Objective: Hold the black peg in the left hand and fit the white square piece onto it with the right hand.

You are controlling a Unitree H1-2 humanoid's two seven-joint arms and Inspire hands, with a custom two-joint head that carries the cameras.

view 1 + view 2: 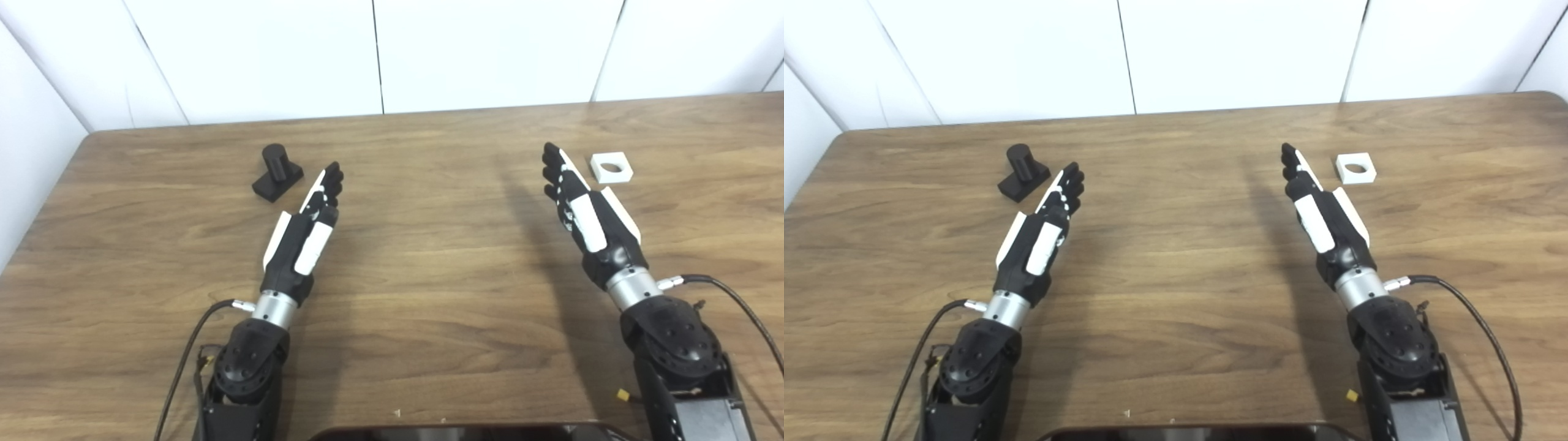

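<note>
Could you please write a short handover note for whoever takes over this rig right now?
Left hand: open, empty, fingers extended, just right of the black peg and not touching it.
Right hand: open, empty, fingers extended, just left of the white square piece, apart from it.
Black peg: standing upright on its base on the wooden table, far left side.
White square piece: lying flat on the table, far right side, hole facing up.
Done: nothing grasped yet.
Left: pick up the peg with the left hand, pick up the white piece with the right, then fit the piece onto the peg.
</note>
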